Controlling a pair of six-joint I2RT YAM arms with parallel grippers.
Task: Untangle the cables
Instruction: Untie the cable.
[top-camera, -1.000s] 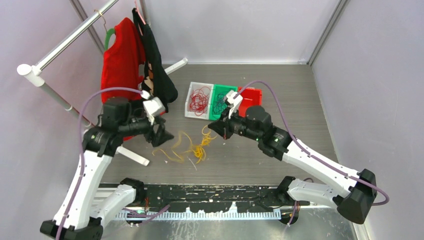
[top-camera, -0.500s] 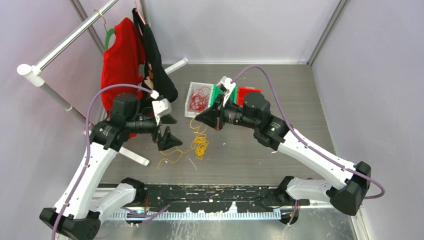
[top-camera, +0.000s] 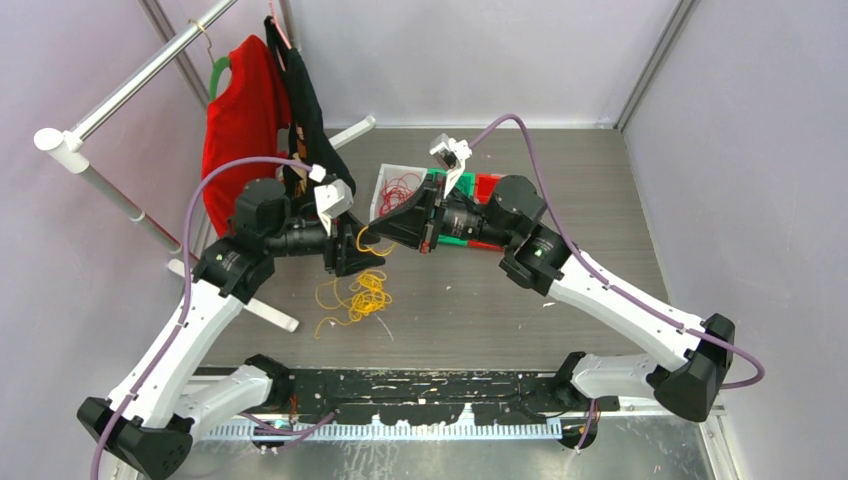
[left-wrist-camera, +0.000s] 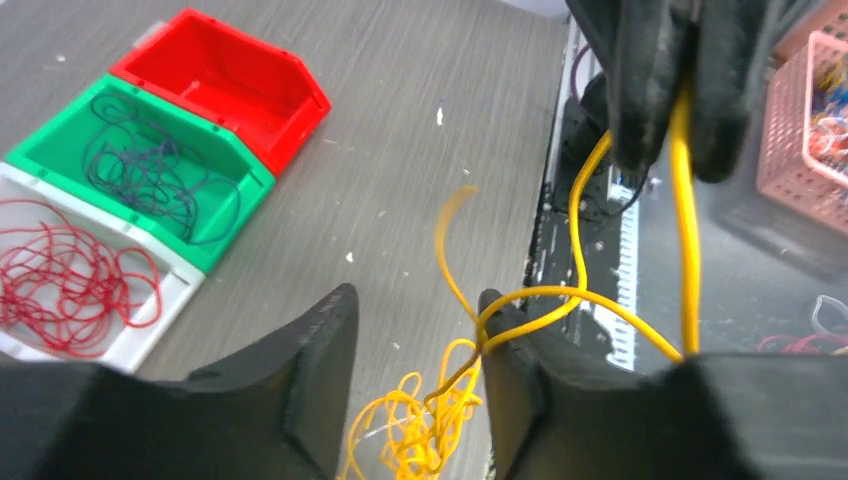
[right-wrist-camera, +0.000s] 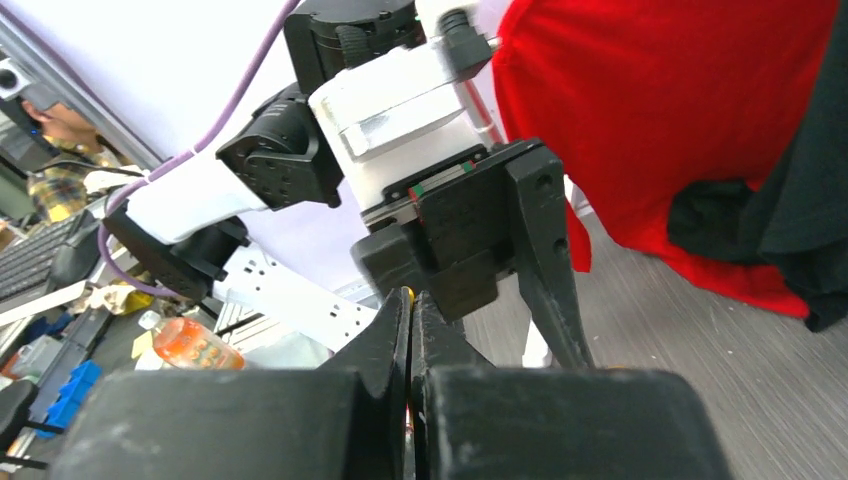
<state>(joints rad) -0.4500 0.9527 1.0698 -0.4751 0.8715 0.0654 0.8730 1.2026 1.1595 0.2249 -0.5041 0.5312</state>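
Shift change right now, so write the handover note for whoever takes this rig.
Left gripper: open, a yellow loop by one finger, gripping nothing.
Right gripper: shut on a yellow cable, lifted above the table.
Cables: that strand trails down to the yellow tangle on the table; red cables lie in the white bin; dark cables in the green bin; the red bin shows none.
Done: red and dark ones sorted.
Left: pull the yellow ones apart, probably into the red bin.

We count three bins (left-wrist-camera: 228, 222), two garments (top-camera: 240, 120) left of them, one yellow tangle (top-camera: 362, 295), a left pincer (left-wrist-camera: 418, 295), a right pincer (right-wrist-camera: 408, 297).
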